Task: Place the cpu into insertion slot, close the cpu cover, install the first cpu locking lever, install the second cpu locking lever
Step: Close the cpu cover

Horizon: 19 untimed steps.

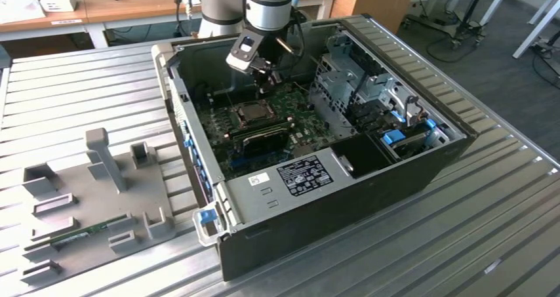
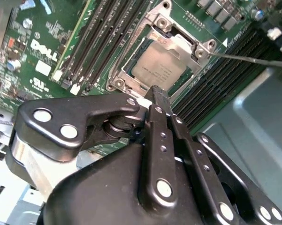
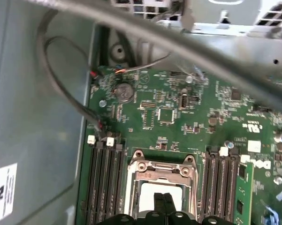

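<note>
Cpu [image 2: 152, 70] sits in its slot [image 2: 114, 78] under the lowered cover [image 2: 177, 43], just beyond the claw [image 2: 157, 93], which is pressed together on nothing; memory slots [image 2: 108, 37] flank it, white sticker [image 3: 3, 185] well off.

This is looking like a robotics lab: an open computer case [image 1: 350, 205] is lying on a ribbed metal table [image 1: 490, 198] (a robot arm [image 1: 267, 5] is hanging over it), with wooden desks [image 1: 131, 8] and wheeled stands [image 1: 455, 21] standing behind the case.
</note>
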Tool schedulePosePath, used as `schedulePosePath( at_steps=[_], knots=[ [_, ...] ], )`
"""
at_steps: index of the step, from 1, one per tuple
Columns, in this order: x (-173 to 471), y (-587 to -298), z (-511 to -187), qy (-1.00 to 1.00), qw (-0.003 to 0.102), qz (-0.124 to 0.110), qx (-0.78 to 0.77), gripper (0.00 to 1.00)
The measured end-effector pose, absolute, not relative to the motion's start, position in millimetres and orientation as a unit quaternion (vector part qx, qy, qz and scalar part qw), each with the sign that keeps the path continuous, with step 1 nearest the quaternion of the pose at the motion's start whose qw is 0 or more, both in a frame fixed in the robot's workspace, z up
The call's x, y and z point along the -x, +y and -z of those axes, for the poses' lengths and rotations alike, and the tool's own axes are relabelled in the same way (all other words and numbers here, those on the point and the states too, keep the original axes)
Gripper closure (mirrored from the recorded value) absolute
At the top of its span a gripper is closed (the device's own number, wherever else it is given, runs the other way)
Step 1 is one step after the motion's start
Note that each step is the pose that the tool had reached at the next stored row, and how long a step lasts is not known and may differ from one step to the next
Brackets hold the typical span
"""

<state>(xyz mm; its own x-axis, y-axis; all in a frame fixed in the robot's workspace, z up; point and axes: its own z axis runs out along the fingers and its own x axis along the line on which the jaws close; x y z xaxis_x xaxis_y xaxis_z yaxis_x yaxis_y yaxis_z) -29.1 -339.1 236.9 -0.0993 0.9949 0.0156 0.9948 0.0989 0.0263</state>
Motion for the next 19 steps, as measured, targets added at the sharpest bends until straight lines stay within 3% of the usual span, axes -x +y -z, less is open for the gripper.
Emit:
schedulePosePath(
  at_steps=[19],
  knots=[
    [29.1,-339.1,-235.5,0.828,0.001,-0.015,-0.561,0.89]
  ],
)
